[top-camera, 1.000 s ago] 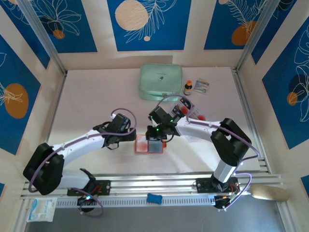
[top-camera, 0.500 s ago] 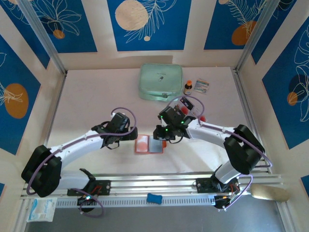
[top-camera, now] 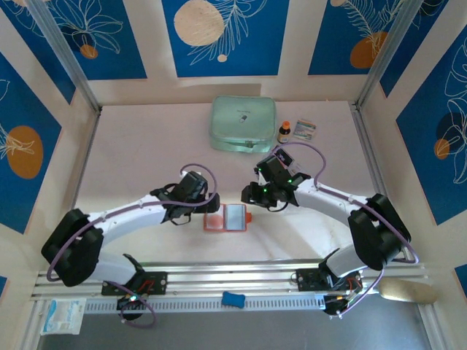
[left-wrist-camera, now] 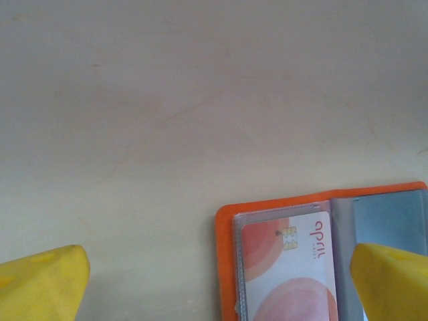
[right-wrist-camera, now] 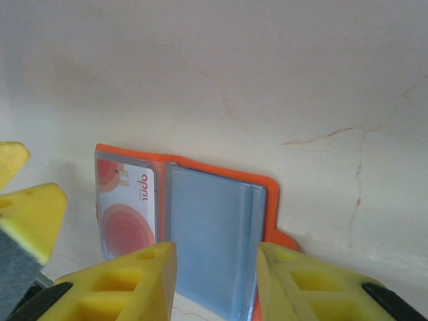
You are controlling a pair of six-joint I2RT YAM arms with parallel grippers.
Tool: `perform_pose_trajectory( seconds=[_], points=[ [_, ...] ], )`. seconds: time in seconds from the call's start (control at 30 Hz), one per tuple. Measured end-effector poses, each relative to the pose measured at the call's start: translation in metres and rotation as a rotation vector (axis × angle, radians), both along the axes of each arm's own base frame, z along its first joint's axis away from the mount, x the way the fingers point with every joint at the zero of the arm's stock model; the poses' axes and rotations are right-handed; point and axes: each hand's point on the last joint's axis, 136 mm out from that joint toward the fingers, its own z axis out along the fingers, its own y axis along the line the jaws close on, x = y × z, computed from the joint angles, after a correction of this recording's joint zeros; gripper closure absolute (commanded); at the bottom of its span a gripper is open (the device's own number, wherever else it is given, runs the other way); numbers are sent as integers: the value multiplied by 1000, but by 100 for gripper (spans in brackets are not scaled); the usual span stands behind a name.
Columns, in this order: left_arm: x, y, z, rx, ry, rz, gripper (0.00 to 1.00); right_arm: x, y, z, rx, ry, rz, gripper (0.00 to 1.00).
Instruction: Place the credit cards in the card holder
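Holder (top-camera: 227,218) lay open on the tabletop (top-camera: 139,146) between both arms; wrist views revealed a red-dotted card (left-wrist-camera: 284,267) in its left pocket. Left jaws gaped wide, right jaws stood parted, both empty.

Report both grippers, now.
Left gripper: wide open, holding nothing.
Right gripper: jaws partly open, holding nothing, just short of the card holder.

Card holder (left-wrist-camera: 224,267), pale card (left-wrist-camera: 287,277) cut by bottom edge; right fingers (right-wrist-camera: 120,284) hide holder's near edge.
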Motion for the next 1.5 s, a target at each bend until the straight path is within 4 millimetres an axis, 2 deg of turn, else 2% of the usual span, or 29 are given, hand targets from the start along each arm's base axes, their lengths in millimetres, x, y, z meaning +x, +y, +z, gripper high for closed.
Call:
perform_pose_trajectory(
  seconds=[0.1, 0.2, 0.33, 0.53, 0.9, 1.5],
  points=[
    [-3, -6, -10, 10, 19, -10, 0, 0, -1, 0, 7, 3, 3, 69],
    [-7, -11, -16, 25, 30, -20, 0, -1, 1, 0, 14, 10, 17, 80],
    [-7, -21, -13, 36, 9, -42, 0, -4, 4, -7, 14, 34, 43, 91],
    [-9, -30, -6, 41, -19, -62, 0, -8, 9, -19, 10, 67, 64, 97],
    [-17, -37, -9, 59, -21, -91, 0, -11, 28, -32, 32, 83, 92, 99],
    [-19, -42, -19, 93, -10, -102, 0, -11, 33, -57, 21, 129, 89, 100]
  ],
)
